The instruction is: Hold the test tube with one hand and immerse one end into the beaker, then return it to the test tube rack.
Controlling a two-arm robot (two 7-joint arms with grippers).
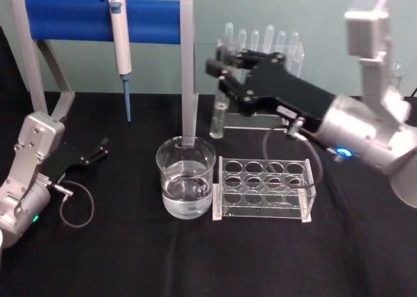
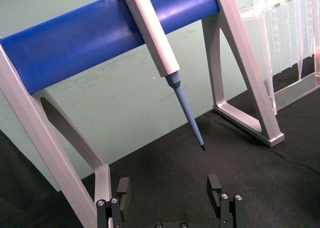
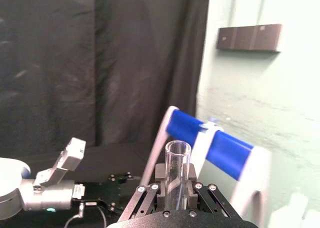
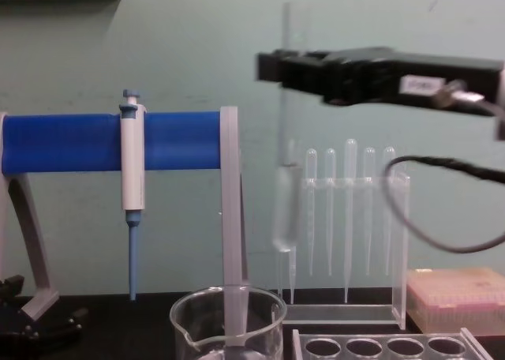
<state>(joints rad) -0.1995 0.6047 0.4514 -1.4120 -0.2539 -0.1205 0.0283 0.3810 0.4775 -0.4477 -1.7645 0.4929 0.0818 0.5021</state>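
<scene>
Nearest the robot, the beaker [image 1: 186, 178] stands on the black table with clear liquid in its lower part, and the empty tube rack [image 1: 264, 187] sits just beside it on the right. The left gripper [image 1: 96, 151] rests low on the table off to the left, fingers spread and empty, near the foot of the blue stand [image 1: 104, 18] where the blue-and-white pipette [image 1: 121, 46] hangs. Farther back and higher, the right gripper [image 1: 220, 68] is closed on the test tube [image 4: 284, 210], pinching it near its open rim so that the tube hangs roughly upright in the air, its round bottom behind the beaker, in front of the clear stand of thin pipettes [image 4: 349, 218]. To do this step well, I judge the arm should bring the tube over the tube rack first, keep it vertical, then lower slowly so the bottom end enters a hole.
</scene>
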